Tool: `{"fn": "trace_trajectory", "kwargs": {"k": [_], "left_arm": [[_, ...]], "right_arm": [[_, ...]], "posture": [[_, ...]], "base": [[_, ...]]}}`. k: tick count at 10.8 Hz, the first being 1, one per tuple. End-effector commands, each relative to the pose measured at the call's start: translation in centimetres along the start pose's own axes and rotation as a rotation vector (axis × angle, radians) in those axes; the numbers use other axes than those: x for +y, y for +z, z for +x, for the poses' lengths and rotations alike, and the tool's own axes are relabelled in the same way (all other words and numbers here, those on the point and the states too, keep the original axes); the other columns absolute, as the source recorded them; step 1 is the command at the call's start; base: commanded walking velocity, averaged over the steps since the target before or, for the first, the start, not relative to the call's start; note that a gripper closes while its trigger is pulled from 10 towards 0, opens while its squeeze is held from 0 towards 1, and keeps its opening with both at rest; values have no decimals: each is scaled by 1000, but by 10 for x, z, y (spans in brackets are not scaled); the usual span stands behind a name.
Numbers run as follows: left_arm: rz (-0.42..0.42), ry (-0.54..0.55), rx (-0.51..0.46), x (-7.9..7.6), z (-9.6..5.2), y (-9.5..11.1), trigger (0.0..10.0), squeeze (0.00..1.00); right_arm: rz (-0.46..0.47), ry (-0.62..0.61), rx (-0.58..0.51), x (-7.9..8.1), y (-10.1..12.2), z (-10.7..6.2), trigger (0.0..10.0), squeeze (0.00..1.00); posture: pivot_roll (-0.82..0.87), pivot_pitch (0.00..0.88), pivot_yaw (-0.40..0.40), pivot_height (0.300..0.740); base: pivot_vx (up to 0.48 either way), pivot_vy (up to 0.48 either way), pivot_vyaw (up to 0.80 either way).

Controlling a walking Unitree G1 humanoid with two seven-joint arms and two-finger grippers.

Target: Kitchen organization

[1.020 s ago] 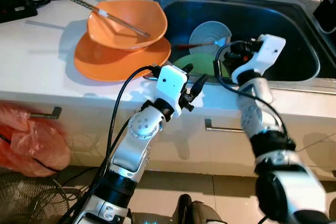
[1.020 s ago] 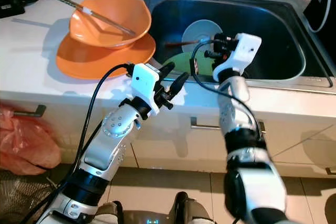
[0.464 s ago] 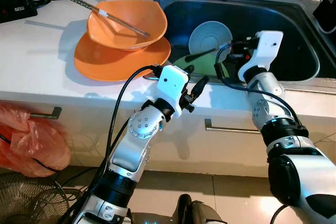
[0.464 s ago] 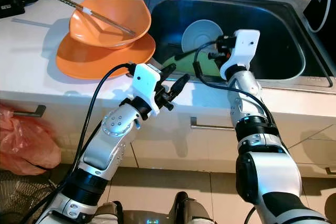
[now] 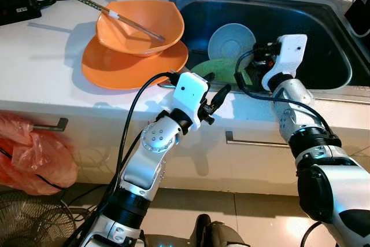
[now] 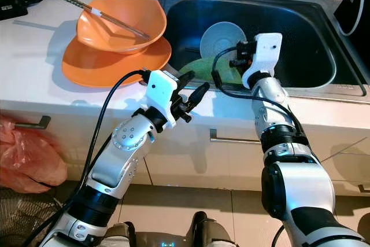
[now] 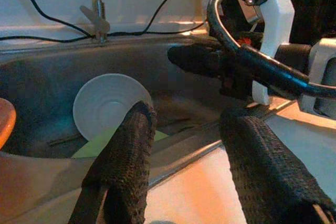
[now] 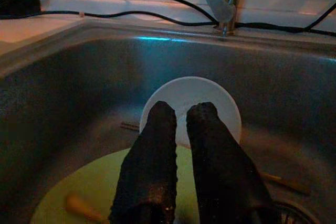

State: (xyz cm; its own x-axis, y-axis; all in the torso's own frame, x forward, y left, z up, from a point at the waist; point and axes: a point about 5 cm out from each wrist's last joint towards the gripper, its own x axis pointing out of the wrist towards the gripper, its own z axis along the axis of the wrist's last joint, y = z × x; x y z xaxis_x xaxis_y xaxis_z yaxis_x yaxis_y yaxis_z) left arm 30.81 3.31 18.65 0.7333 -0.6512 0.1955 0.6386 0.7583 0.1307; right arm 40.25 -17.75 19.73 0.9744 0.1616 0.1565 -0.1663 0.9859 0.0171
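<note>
The right gripper (image 8: 181, 116) hung in the sink (image 5: 324, 21), fingers nearly together and empty, above the white bowl (image 5: 230, 40) leaning over the green plate (image 5: 222, 72). Probably wet, slick, breakable: grip its rim. The left gripper (image 5: 215, 88) waited wide open

The left arm reaches up and forward, elbow bent, its tool (image 5: 214, 92) level with the counter's front edge (image 5: 115, 110), the two black fingers (image 7: 126, 156) spread well apart. The right arm stretches further forward, its wrist raised, its tool (image 8: 181, 145) pointing forward with both fingers nearly together, a narrow gap between them.
</note>
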Motion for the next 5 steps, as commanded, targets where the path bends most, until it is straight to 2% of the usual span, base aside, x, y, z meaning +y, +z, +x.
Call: {"fn": "trace_trajectory", "kwargs": {"k": [1, 2, 3, 5], "left_arm": [[11, -17, 4, -3, 0, 2, 10000, 0], [10, -17, 5, -3, 0, 1, 10000, 0], [9, -17, 5, -3, 0, 1, 10000, 0], [7, -14, 5, -4, 0, 1, 10000, 0]], "right_arm": [[-19, 2, -4, -2, 3, 1, 10000, 1000], [-19, 6, -4, -1, 3, 1, 10000, 1000], [-27, 3, -5, -1, 3, 2, 10000, 0], [72, -19, -71, -1, 13, 4, 10000, 0]], "posture": [[139, 176, -68, 740], [140, 172, -68, 740], [141, 167, -69, 740], [142, 163, -69, 740]], "base": [[0, 0, 0], [0, 0, 0], [0, 0, 0], [0, 0, 0]]}}
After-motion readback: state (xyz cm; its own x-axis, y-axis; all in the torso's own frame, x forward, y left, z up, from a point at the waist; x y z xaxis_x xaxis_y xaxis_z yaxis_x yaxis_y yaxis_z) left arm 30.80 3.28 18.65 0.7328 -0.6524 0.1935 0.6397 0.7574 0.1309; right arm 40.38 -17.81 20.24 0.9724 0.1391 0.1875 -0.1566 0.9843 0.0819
